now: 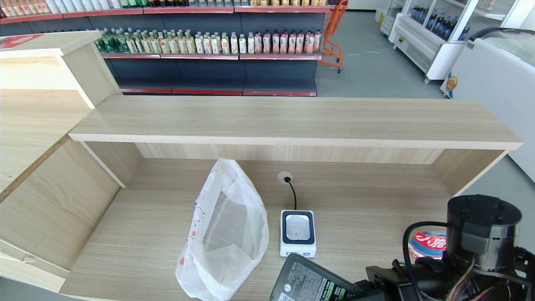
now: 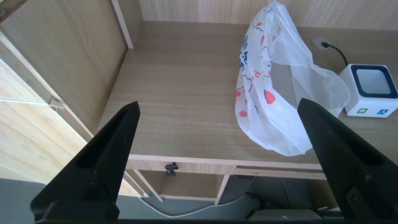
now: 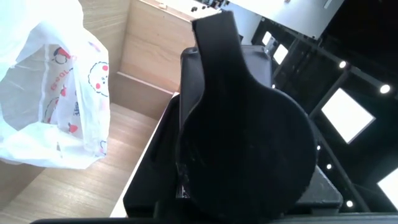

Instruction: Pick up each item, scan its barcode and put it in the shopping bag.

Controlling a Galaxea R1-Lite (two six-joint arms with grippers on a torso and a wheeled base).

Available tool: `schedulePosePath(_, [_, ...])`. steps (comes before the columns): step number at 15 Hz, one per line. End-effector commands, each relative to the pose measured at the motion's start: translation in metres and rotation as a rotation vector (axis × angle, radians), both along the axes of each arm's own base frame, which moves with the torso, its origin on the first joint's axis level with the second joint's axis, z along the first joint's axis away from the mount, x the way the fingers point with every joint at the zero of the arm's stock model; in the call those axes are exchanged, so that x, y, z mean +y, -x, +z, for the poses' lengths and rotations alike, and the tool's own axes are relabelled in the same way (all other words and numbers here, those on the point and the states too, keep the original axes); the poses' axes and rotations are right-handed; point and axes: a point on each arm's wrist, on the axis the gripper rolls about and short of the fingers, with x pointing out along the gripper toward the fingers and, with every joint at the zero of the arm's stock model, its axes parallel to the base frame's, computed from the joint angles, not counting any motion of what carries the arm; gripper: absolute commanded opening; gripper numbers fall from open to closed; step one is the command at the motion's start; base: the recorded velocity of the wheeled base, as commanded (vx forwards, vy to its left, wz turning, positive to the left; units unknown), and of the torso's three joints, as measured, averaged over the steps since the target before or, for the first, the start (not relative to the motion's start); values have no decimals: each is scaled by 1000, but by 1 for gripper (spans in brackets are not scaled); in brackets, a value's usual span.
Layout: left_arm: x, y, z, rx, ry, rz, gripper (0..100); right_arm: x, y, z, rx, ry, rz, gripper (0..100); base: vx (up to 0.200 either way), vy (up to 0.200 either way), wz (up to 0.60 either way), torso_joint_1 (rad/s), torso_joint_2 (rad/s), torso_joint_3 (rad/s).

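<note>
Your right gripper [image 1: 370, 282] is closed on the dark packet [image 1: 307, 280] at the front edge of the counter [image 1: 368, 200], just before the scanner [image 1: 297, 232]. Bring it over the window and turn the printed side down. Your left gripper [image 2: 217, 115] stands wide open, empty.

Matte black arms, wedge-fingered claws

The left claw [image 2: 219, 109] has two plain matte black fingers [image 2: 102, 158], broad at the base and tapering to blunt tips. The right claw [image 3: 208, 43] shows a flat black finger [image 3: 217, 81] that widens into a rounded disc. Behind that claw, the right arm [image 1: 480, 238] has a stout cylindrical joint with a black screw-studded cap above a grey metal band. A black cable [image 1: 406, 251] loops beside it, over thin coloured wires [image 1: 464, 274].
</note>
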Motion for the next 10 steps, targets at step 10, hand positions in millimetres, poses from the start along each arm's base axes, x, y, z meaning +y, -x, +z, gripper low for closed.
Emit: schedulePosePath(10, [0, 0, 0, -1, 1, 0, 100, -31, -6, 39, 852, -339, -669, 0, 0, 0, 0, 0, 0, 0])
